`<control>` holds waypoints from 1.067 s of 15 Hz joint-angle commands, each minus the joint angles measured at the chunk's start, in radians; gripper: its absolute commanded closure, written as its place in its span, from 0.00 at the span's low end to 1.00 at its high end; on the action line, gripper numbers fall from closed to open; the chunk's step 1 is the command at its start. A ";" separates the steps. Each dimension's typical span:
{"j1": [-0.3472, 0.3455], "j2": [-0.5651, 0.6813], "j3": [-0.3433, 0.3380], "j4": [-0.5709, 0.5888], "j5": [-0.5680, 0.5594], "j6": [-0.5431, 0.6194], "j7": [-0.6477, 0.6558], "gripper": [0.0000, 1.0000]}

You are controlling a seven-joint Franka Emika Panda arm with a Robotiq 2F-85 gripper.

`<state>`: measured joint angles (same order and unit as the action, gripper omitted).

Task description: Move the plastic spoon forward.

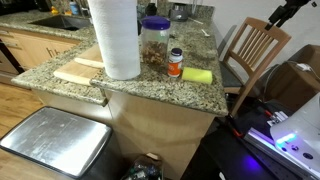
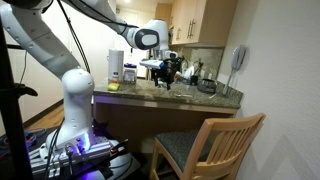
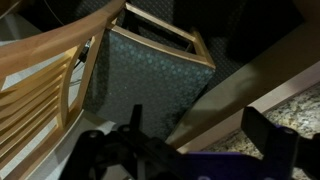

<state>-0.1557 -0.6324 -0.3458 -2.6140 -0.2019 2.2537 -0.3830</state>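
I can make out a plastic spoon on the counter. My gripper [image 2: 166, 72] hangs just off the granite counter [image 2: 180, 95], near its edge on the chair side. In the wrist view the gripper [image 3: 196, 113] is open and empty. Its two dark fingers frame the counter edge [image 3: 290, 105] and the chair seat [image 3: 140, 70] below. In an exterior view only a dark part of the arm [image 1: 290, 10] shows at the top right corner.
On the counter [image 1: 170, 90] stand a paper towel roll [image 1: 116, 38], a clear jar [image 1: 154, 42], a small orange bottle [image 1: 176, 62], a yellow sponge [image 1: 197, 75] and a wooden board [image 1: 78, 70]. A wooden chair [image 1: 255, 50] stands beside the counter. A metal bin [image 1: 55, 140] is below.
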 commanded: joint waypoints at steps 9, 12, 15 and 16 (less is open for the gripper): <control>0.092 0.099 0.104 0.013 0.131 0.143 0.073 0.00; 0.072 0.192 0.154 0.031 0.144 0.293 0.220 0.00; 0.055 0.286 0.208 0.044 0.127 0.427 0.351 0.00; 0.049 0.321 0.224 0.059 0.124 0.461 0.393 0.00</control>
<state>-0.0686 -0.4275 -0.1787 -2.6033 -0.0777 2.6191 -0.0822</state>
